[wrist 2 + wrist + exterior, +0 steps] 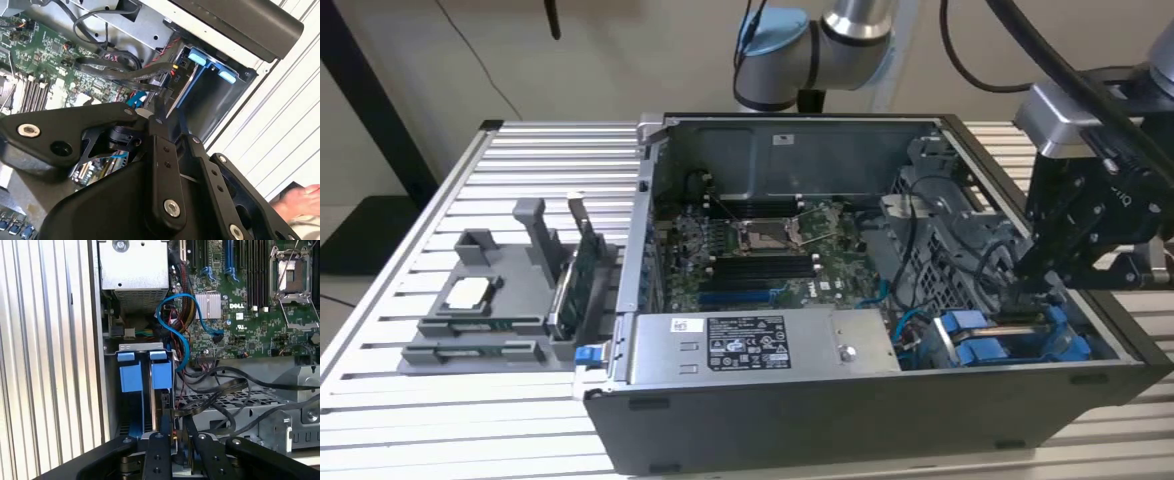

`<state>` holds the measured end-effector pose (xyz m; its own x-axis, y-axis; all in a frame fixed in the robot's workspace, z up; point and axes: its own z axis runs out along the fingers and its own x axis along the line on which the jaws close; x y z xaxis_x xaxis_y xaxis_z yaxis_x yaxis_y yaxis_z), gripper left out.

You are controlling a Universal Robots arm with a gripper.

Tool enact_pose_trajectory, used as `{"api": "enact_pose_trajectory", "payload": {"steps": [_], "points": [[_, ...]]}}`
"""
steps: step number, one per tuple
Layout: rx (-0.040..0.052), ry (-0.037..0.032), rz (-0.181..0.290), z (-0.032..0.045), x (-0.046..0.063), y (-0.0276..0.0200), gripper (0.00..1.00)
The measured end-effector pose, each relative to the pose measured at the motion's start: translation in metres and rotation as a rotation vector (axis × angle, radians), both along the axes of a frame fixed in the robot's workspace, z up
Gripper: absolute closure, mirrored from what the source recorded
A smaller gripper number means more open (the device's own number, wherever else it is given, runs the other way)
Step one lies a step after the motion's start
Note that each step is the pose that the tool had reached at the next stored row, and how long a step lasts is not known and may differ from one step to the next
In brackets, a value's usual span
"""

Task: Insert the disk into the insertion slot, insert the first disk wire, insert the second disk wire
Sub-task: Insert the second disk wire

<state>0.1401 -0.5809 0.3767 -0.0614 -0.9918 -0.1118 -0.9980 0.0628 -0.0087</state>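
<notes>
Worktop (400, 400): ribbed metal slats carried an open computer case (854, 420).
Disk (161, 390): sat in its blue carrier in the bay at the case's corner, beside another blue carrier (130, 380).
Pincer (178, 440): fingers drawn close at the disk's rear edge, seemingly pinching a black cable connector (176, 416).
Hand (300, 200): a person's, resting outside the case.

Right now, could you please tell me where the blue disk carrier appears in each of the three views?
Exterior view: blue disk carrier in the case's near corner, on the exterior view's right, below the gripper.
First wrist view: carrier beside the finned table.
Second wrist view: carrier beyond the fingers.
Shared landmark: green motherboard.
</notes>
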Motion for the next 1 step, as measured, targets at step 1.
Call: {"api": "enact_pose_trajectory", "payload": {"steps": [1], "points": [[0.0, 0.0, 0.0, 0.0, 0.0, 0.0, 0.75]]}}
